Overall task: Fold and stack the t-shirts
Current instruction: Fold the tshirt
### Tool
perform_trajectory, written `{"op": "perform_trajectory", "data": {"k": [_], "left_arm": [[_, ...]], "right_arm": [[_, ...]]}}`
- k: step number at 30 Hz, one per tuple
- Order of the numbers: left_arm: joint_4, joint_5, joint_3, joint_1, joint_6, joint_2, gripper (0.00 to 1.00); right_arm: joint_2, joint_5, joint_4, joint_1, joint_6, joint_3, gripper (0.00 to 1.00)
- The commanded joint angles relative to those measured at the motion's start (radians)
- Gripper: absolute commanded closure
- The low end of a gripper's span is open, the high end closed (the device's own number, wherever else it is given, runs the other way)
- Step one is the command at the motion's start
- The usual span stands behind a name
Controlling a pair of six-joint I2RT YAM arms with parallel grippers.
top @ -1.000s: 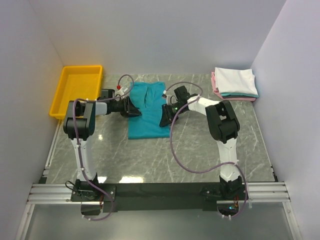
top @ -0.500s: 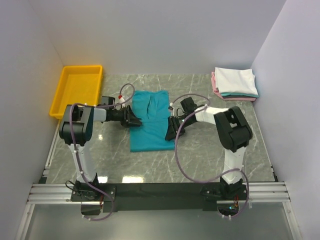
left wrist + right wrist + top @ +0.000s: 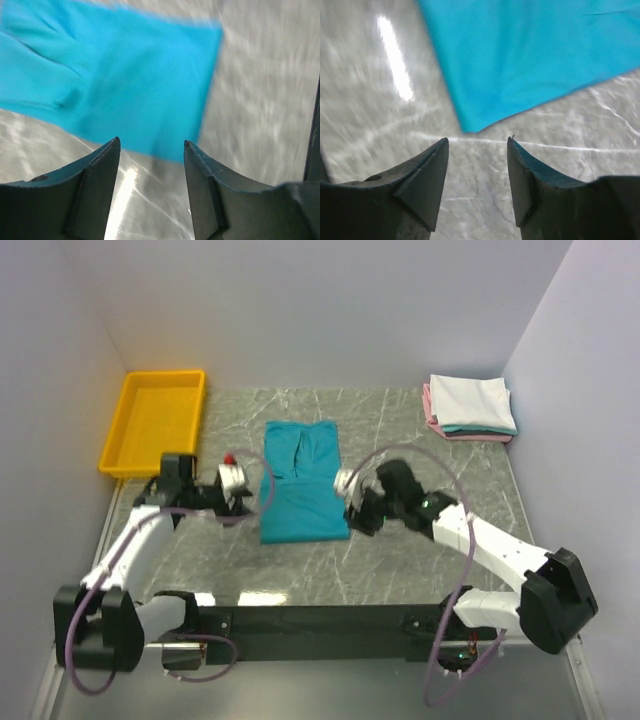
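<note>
Centre of the frame: teal t-shirt flat on the tabletop.
Left fingers and right fingers stand spread, empty, beside its lower corners; a pinch catching only one layer could pull the fold apart. Finished stack sits upper right.

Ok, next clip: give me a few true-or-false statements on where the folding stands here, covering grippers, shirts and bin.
1. The left gripper grips the teal t-shirt. False: its jaws stand open and empty beside the shirt's edge.
2. The right gripper is open and empty. True.
3. A white shirt tops the folded stack at the far right. True.
4. A pink shirt lies in the yellow bin. False: nothing shows in it.
</note>
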Motion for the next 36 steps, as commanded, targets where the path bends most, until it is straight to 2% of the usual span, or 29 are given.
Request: {"op": "perform_trajectory", "data": {"k": [1, 3, 6, 8, 11, 14, 19, 24, 28, 32, 36], "left_arm": [[0.002, -0.132, -0.225, -0.065, 0.344, -0.098, 0.40], [0.063, -0.178, -0.306, -0.115, 0.387, -0.191, 0.41], [0.217, -0.278, -0.428, -0.240, 0.341, -0.286, 0.42], [0.288, -0.316, -0.487, -0.302, 0.344, -0.311, 0.42], [0.341, -0.362, -0.522, -0.341, 0.365, -0.319, 0.44], [0.384, -0.381, -0.527, -0.344, 0.353, -0.298, 0.45], [0.446, -0.407, -0.486, -0.346, 0.329, -0.173, 0.47], [0.481, -0.418, -0.467, -0.346, 0.353, -0.075, 0.54], [0.478, -0.410, -0.469, -0.346, 0.368, -0.057, 0.60], [0.473, -0.401, -0.469, -0.346, 0.378, -0.054, 0.67], [0.460, -0.401, -0.470, -0.346, 0.398, -0.050, 0.71]], "right_arm": [[-0.056, 0.245, 0.180, 0.130, -0.270, -0.151, 0.42], [-0.057, 0.276, 0.239, 0.202, -0.287, -0.204, 0.42], [-0.030, 0.328, 0.332, 0.265, -0.295, -0.244, 0.42], [-0.016, 0.353, 0.403, 0.291, -0.312, -0.267, 0.42], [0.013, 0.374, 0.473, 0.316, -0.343, -0.304, 0.42], [0.045, 0.373, 0.484, 0.317, -0.352, -0.304, 0.43], [0.093, 0.356, 0.484, 0.317, -0.375, -0.300, 0.45], [0.134, 0.351, 0.435, 0.323, -0.381, -0.254, 0.48], [0.136, 0.348, 0.397, 0.333, -0.401, -0.260, 0.47], [0.196, 0.379, 0.369, 0.340, -0.415, -0.229, 0.48], [0.237, 0.410, 0.383, 0.340, -0.422, -0.215, 0.50]]}}
